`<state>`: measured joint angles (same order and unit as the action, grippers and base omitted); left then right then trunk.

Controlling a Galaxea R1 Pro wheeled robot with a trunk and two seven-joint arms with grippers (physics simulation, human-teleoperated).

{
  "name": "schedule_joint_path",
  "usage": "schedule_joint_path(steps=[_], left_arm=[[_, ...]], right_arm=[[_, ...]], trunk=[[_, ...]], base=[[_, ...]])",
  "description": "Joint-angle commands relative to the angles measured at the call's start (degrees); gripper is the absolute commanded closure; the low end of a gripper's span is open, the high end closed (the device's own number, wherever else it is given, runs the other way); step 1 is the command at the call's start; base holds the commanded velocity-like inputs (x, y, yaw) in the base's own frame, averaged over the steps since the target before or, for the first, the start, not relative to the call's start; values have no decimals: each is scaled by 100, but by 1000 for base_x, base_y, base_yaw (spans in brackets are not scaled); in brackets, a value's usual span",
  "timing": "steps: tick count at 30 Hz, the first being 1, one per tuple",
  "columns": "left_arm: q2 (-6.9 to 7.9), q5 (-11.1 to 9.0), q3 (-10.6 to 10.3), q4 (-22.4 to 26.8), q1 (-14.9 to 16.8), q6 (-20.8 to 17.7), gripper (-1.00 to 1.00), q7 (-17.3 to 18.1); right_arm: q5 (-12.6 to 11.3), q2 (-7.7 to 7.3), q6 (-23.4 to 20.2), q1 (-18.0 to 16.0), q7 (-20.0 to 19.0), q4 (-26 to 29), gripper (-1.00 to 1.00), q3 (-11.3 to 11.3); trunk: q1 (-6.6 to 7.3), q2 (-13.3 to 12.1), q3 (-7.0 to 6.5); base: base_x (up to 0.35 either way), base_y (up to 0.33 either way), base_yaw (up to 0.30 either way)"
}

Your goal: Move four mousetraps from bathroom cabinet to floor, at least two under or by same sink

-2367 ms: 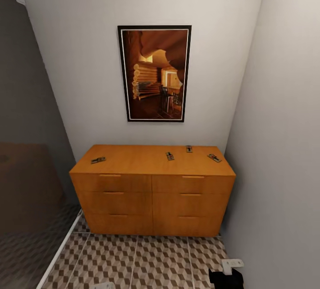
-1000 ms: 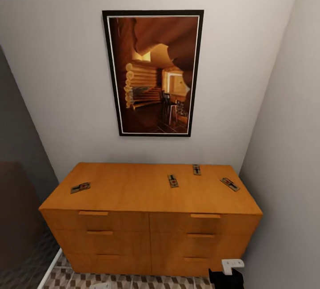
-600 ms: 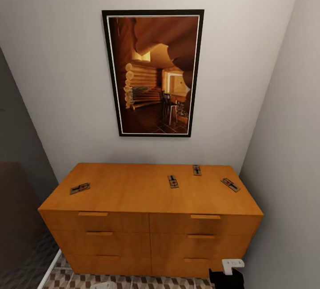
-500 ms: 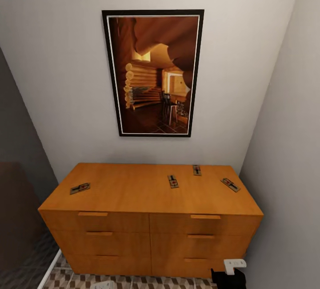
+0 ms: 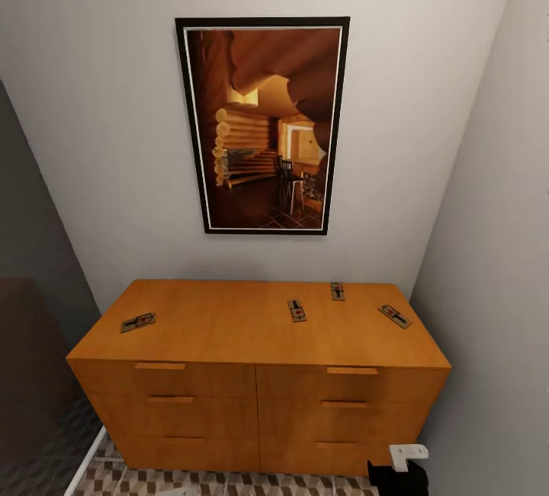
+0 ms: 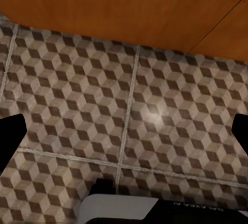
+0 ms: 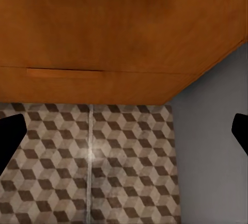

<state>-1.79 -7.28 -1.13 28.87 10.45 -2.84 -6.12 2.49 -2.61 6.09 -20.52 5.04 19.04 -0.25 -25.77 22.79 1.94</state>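
**Four traps on the cabinet top, both claws low and empty**

Claws first: my right claw (image 7: 124, 133) hangs with its two dark fingertips (image 7: 10, 133) spread wide, at opposite edges of the right wrist view, and nothing sits between them. Beyond it I see the cabinet's wooden front with one bar handle (image 7: 62, 72), the cube-patterned bathroom floor (image 7: 124, 172) and a strip of grey wall (image 7: 212, 141). My left claw (image 6: 124, 136) is just as wide open and just as empty, with its fingertips (image 6: 10, 139) at the far edges of the left wrist view, over floor tiles and pale grout lines, near the foot of the cabinet.

From my head camera, part of my right arm (image 5: 400, 469) shows low in the corner, in front of the cabinet's lower right end.

All four mousetraps lie flat on the smooth top of the cabinet (image 5: 259, 397). One mousetrap (image 5: 138, 321) sits alone near the left end. The second (image 5: 296, 310) lies a little right of the middle, the third (image 5: 337, 291) close to the back wall, and the fourth (image 5: 395, 316) angled near the right end. None touches another.

Above the cabinet a dark-framed picture (image 5: 263, 126) of a log interior hangs on the pale wall.
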Motion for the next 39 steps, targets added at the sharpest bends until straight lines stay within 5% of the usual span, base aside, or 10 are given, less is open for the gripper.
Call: schedule_joint_path(steps=[1,28,32,39], left_arm=[[-1,-58,-16,8,1,-32,-100,-28],[-1,-77,-19,15,1,60,-100,-36],[22,-70,-19,569,1,85,-100,-53],[12,-71,-22,2074,1,-797,-100,-78]], right_arm=[[25,0,15,-5,16,-5,-100,-2],[54,-3,12,-5,-15,18,-100,-8],[87,10,-36,-36,6,436,-100,-5],[90,14,-267,-47,-2,1654,-100,-2]], trunk=[[-2,13,13],[-2,13,13],[-2,13,13],[-2,13,13]], base=[[-156,0,0],[-237,0,0],[-7,0,0],[-1,0,0]])
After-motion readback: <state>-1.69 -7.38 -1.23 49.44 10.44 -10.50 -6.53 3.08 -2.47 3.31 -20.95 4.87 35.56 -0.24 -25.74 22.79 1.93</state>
